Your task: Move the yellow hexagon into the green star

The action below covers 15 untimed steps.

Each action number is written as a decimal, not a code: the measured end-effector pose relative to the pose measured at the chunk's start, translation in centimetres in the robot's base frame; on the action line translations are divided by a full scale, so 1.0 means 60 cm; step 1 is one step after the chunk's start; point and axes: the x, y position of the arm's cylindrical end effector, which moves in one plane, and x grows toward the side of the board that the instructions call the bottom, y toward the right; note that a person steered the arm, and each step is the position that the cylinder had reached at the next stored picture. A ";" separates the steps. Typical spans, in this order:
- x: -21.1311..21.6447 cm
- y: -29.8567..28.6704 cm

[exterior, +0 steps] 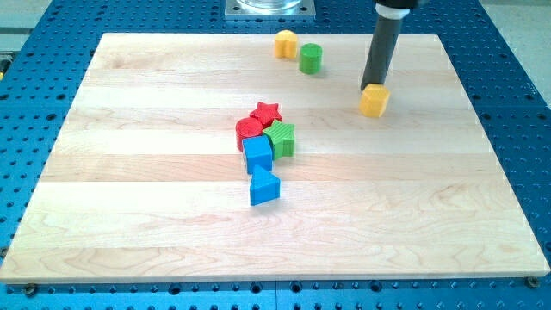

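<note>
Blue triangle [264, 188] nearest | my tip [371, 86] touching yellow hexagon [374, 101]

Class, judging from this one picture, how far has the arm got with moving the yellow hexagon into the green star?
Done: my tip has reached the yellow hexagon, sitting at its top edge. In hand: the push itself. Left: the hexagon remains well to the view's right of the green star, which sits in the central cluster, so the whole gap remains.

A pale wooden board [129, 224] made of long glued strips lies on a blue metal table [516, 103] with regular rows of small holes. At the view's top, a grey metal base plate [269, 8] stands behind the board. The light is even and soft.
</note>
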 end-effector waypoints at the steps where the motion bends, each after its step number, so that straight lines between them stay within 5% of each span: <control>1: 0.024 -0.065; 6: 0.114 0.171; 8: 0.131 0.035; 9: 0.152 0.099; 10: 0.160 -0.002; 12: 0.160 -0.026; 14: 0.157 -0.147; 15: 0.156 -0.116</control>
